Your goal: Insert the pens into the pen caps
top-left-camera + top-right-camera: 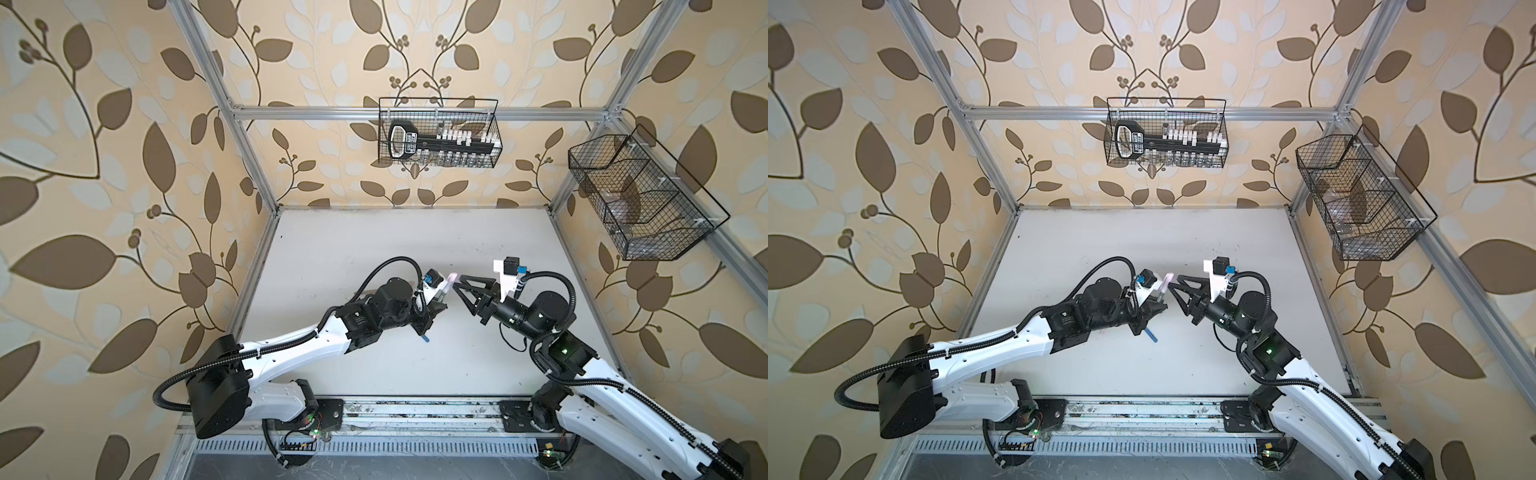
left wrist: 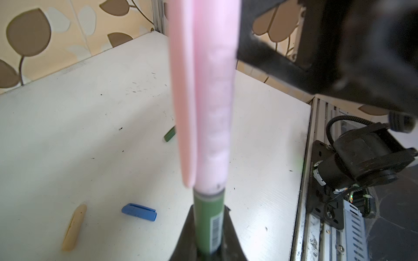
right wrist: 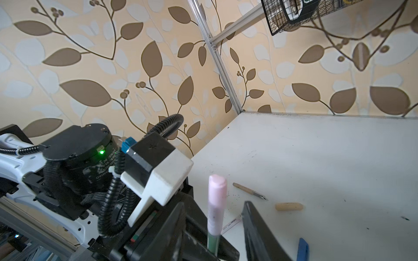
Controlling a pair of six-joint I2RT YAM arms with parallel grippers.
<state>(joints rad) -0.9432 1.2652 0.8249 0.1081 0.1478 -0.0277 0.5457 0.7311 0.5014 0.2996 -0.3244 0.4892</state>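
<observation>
Green pen (image 2: 209, 226) in tight left hand (image 2: 209, 218); right hand (image 3: 213, 203) loose around pink cap (image 2: 212, 101).

The dark green pen (image 2: 203, 221) is held raised above the table (image 2: 67, 135) with the pink cap (image 2: 212, 101) over its tip, while the tan cap (image 2: 74, 228), blue cap (image 2: 139, 212), green cap (image 2: 170, 134), tan pen (image 3: 248, 191) and whitish pen (image 3: 230, 223) lie flat, apart.

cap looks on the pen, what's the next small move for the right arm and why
Probably draw the right gripper straight back off the pink cap: its jaws stand open either side of it, and the cap looks seated on the green pen clamped in the left gripper.
</observation>
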